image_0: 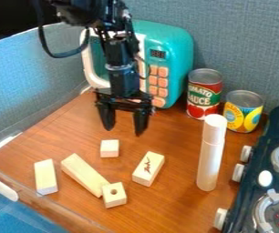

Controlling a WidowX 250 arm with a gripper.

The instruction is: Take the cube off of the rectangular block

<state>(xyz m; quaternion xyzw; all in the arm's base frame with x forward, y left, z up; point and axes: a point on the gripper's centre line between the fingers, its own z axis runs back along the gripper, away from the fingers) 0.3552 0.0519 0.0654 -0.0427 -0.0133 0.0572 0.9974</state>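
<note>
Ink [147, 165] marks 1 block [157, 159] — printed labels [204, 95] wrap 2 cans [205, 75] — the hand [124, 129] hangs spread near a cube [110, 149].

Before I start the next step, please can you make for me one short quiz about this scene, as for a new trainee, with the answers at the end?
1. True or false: the tool is open and holds nothing.
2. Choose one: what is on the top of the block nearest to the white bottle?
A) a blue star
B) a dark scribble
C) a red stripe
3. Fill the gap: the cube at one end of the long block has a round ____ in its top.

Key: 1 true; 2 B; 3 hole.
</note>
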